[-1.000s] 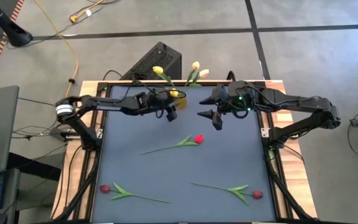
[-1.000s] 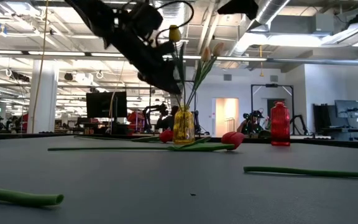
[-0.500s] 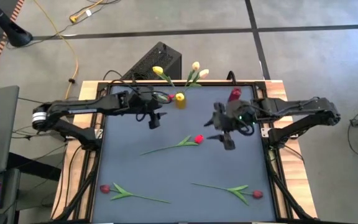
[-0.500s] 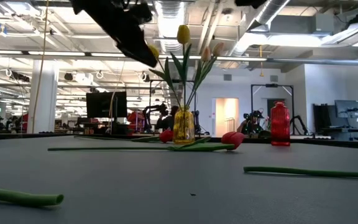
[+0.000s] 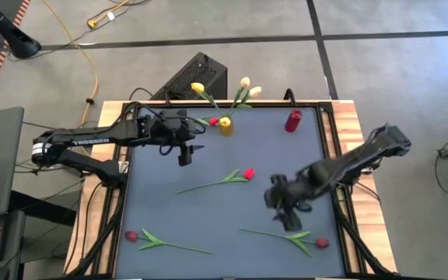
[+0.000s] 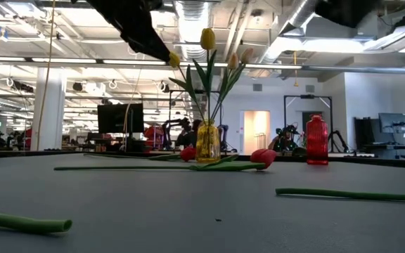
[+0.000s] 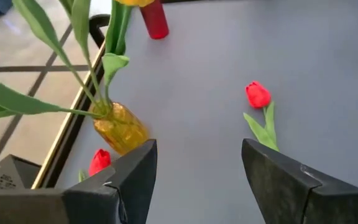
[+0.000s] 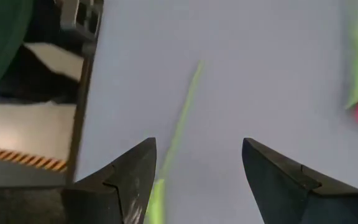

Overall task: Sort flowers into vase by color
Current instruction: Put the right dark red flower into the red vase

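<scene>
From where I stand, the left gripper (image 5: 185,153) hangs over the table (image 5: 286,179) at about ten o'clock, its fingers spread wide and holding nothing. Just past it, toward twelve, the yellow vase (image 5: 225,125) holds yellow and cream tulips (image 5: 243,82), with one red tulip (image 7: 99,162) lying at its base. Another red tulip (image 5: 247,173) lies at the table's centre, well apart from a red bottle (image 5: 292,120) at one o'clock. Two more red tulips lie along the near edge, one at seven (image 5: 131,235) and one at five (image 5: 321,243). The right gripper (image 5: 288,216) hovers at four o'clock, fingers wide apart and empty, above that last tulip's stem (image 8: 179,134).
</scene>
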Robot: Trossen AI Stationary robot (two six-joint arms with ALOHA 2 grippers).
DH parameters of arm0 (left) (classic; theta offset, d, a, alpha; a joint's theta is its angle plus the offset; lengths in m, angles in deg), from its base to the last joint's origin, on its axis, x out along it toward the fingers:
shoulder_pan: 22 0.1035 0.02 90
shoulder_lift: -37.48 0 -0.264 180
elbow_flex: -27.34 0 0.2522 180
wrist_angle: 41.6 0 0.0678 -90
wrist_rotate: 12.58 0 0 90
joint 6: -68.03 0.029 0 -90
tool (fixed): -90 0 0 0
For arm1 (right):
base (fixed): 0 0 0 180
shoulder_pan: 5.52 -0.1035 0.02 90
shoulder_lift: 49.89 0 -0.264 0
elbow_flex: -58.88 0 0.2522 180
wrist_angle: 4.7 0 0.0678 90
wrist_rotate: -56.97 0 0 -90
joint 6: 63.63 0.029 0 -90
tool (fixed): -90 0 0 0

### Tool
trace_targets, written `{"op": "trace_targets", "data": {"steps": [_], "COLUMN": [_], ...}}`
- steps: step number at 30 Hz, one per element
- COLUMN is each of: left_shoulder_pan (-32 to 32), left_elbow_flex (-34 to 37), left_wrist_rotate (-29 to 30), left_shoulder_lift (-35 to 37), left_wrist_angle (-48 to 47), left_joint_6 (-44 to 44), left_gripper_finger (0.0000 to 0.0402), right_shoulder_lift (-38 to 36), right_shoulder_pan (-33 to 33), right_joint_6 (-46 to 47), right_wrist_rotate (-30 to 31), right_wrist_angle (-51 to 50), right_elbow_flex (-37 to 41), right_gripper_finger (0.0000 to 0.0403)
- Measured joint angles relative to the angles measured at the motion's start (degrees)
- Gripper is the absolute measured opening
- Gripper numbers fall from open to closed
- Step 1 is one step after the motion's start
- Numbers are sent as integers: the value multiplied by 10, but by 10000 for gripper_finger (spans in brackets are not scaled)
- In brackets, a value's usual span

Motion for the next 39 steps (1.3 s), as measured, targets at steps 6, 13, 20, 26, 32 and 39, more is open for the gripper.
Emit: {"op": "trace_targets", "data": {"steps": [6, 13, 20, 26, 32, 39], "left_shoulder_pan": [-6, -6, -6, -6, -6, -6], "left_elbow_flex": [0, 0, 0, 0, 0, 0], "left_wrist_rotate": [-4, -32, -46, -50, -61, -60], "left_shoulder_lift": [0, 0, 0, 0, -1, -1], "left_wrist_angle": [7, 8, 7, 3, 3, 5], "left_joint_6": [22, 23, 27, 39, 39, 36], "left_gripper_finger": [224, 224, 224, 224, 224, 224], "right_shoulder_lift": [74, 150, 220, 268, 278, 283], "right_shoulder_pan": [-61, -88, -106, -110, -109, -103], "right_joint_6": [107, 199, 239, 260, 277, 246], "right_wrist_rotate": [-15, -18, -27, -41, -41, -54], "right_wrist_angle": [-18, -16, -5, 0, 6, 27], "right_elbow_flex": [0, 0, 0, 0, 0, 15], "right_gripper_finger": [265, 265, 265, 265, 265, 265]}}
